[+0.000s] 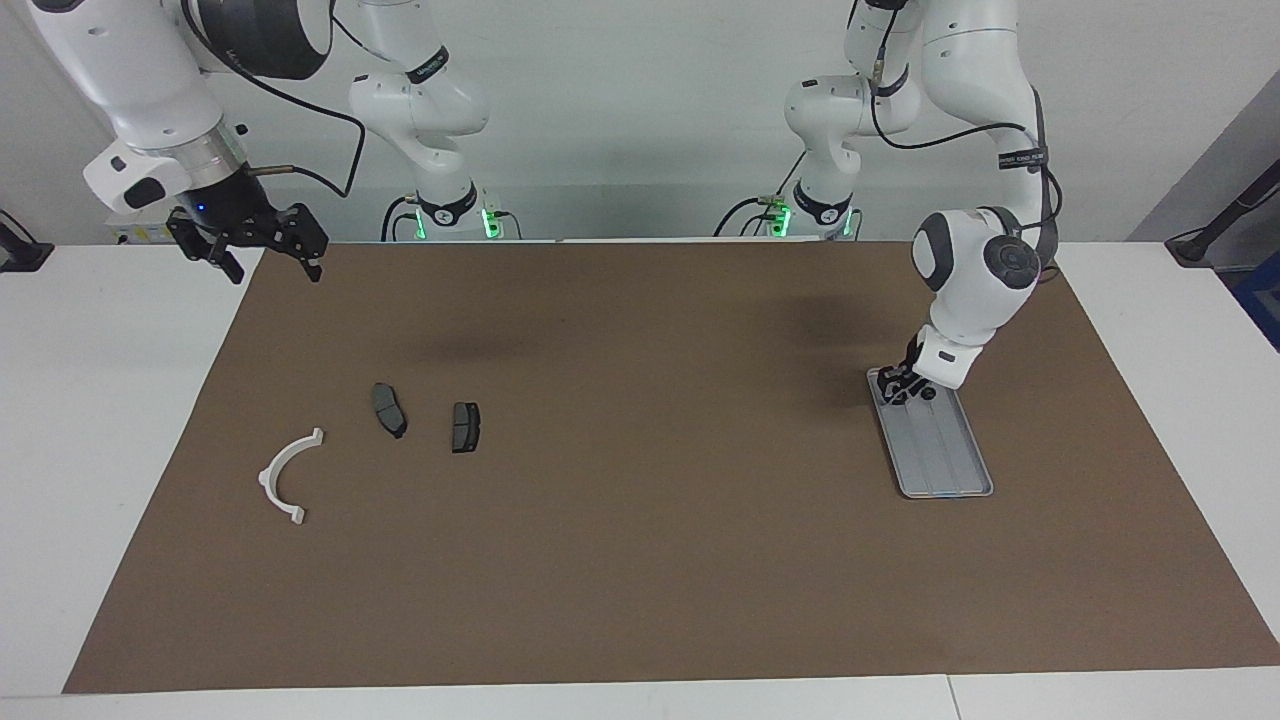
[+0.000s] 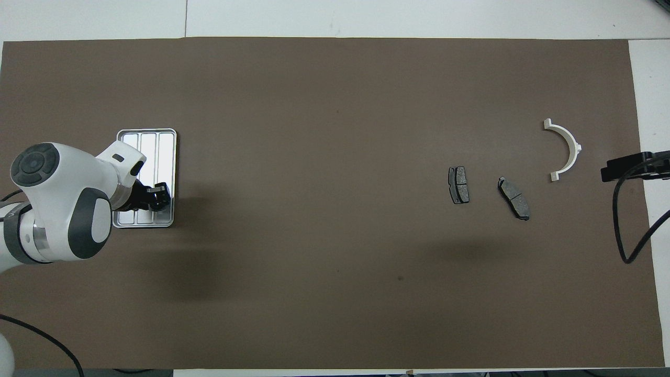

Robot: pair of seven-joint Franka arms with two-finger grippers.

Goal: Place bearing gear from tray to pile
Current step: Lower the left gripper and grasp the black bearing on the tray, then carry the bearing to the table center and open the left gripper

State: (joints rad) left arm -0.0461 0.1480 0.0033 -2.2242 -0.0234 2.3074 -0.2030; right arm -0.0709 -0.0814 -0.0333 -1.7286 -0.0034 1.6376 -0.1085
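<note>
The silver-grey ridged tray [image 1: 945, 450] [image 2: 149, 141] lies toward the left arm's end of the table. My left gripper [image 1: 897, 388] [image 2: 158, 195] is down in the end of the tray nearer the robots. It is part open around a small dark bearing gear, which it mostly hides. Beside it in the tray sits a second dark gear [image 1: 928, 393]. The pile lies toward the right arm's end: a white semicircular bracket [image 1: 285, 475] [image 2: 568, 149] and two dark brake pads [image 1: 389, 410] [image 1: 465, 427]. My right gripper [image 1: 272, 270] hangs open and empty over the mat's edge.
A brown mat [image 1: 640, 560] covers most of the white table [image 1: 110, 420]. A black cable [image 2: 636, 235] of the right arm loops over the mat's edge beside the pile.
</note>
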